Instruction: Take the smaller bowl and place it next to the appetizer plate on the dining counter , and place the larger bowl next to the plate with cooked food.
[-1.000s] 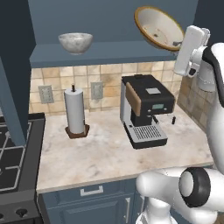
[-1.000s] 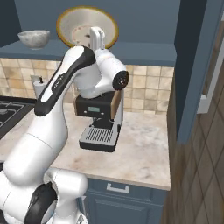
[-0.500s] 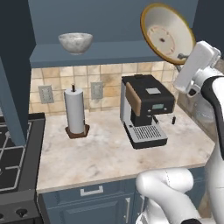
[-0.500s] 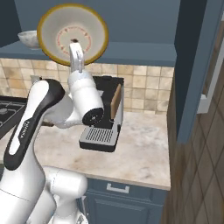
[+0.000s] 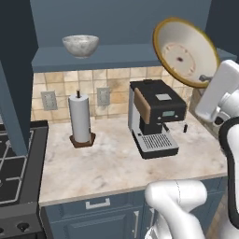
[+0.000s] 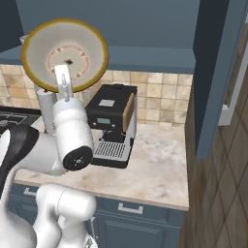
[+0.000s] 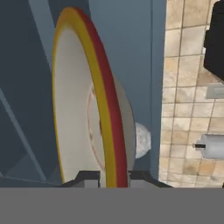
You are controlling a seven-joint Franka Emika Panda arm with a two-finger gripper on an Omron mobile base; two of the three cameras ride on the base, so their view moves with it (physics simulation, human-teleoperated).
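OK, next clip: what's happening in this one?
The robot arm's hand is shut on the rim of the larger bowl and holds it up on edge in the air, above the coffee machine on the kitchen counter. The smaller bowl sits upright on the blue shelf. A paper towel roll stands near the stove.

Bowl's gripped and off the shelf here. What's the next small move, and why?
Probably draw the larger bowl back clear of the shelf and coffee machine. The gripper is shut on its rim, holding it on edge, while the smaller bowl sits on the shelf.
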